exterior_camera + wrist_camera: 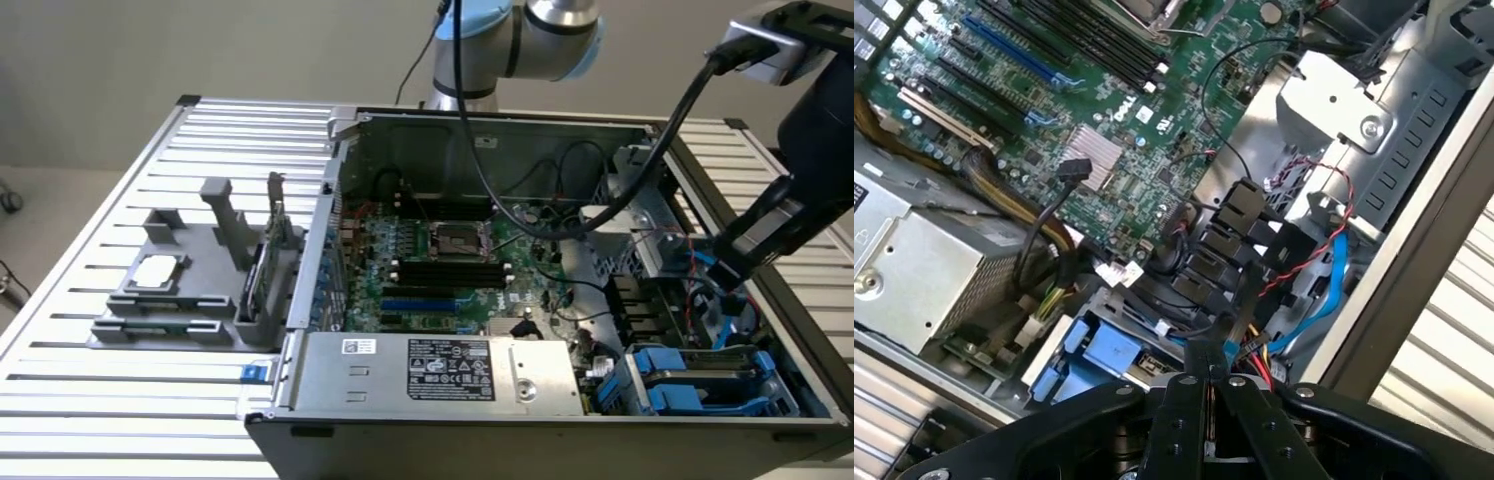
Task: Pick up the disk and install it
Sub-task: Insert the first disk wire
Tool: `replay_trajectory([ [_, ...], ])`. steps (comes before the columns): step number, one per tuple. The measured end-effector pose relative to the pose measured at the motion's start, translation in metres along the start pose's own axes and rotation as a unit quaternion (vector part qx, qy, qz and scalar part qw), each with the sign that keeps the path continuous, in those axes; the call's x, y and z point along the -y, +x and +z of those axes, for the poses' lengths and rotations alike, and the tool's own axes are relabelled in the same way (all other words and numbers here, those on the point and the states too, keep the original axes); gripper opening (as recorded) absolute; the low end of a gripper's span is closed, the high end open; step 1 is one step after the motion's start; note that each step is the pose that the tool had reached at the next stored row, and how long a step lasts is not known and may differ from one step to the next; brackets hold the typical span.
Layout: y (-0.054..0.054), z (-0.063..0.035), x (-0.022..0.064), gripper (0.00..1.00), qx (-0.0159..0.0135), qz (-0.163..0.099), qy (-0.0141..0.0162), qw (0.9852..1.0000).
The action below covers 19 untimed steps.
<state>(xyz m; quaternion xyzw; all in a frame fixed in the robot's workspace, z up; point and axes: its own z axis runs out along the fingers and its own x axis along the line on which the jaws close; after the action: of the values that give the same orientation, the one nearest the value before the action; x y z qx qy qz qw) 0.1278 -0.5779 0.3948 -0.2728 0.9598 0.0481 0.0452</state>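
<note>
Blue-framed disk (683, 385): lies in the drive bay at the corner of the open computer case (350, 150), at four o'clock from the motherboard (434, 265) in the exterior view. Nothing grips it.

Gripper (1204, 365): black, fingers clenched together with nothing between them, hanging over the bay at about one o'clock from the disk and clear of it.

Power supply (441, 370): silver box with label, at nine o'clock from the disk.

Grey fixture (200, 325): on the slatted table (107, 400), at nine o'clock from the case, carrying a silver chip (158, 270) and an upright circuit card (276, 215).
</note>
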Motion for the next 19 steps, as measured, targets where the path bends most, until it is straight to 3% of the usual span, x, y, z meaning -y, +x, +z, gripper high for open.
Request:
replay_trajectory([
  [4,0.0,0.0003,0.0001,0.11,0.0039,0.023,0.0021,0.9997],
  [9,0.0,0.0002,0.0,0.11,0.0066,0.063,0.0069,0.998],
  [14,0.0,0.0003,0.0,0.11,0.0097,0.108,0.0122,0.994],
  [19,0.0001,0.0005,0.0001,0.11,0.0127,0.153,0.0174,0.9881],
])
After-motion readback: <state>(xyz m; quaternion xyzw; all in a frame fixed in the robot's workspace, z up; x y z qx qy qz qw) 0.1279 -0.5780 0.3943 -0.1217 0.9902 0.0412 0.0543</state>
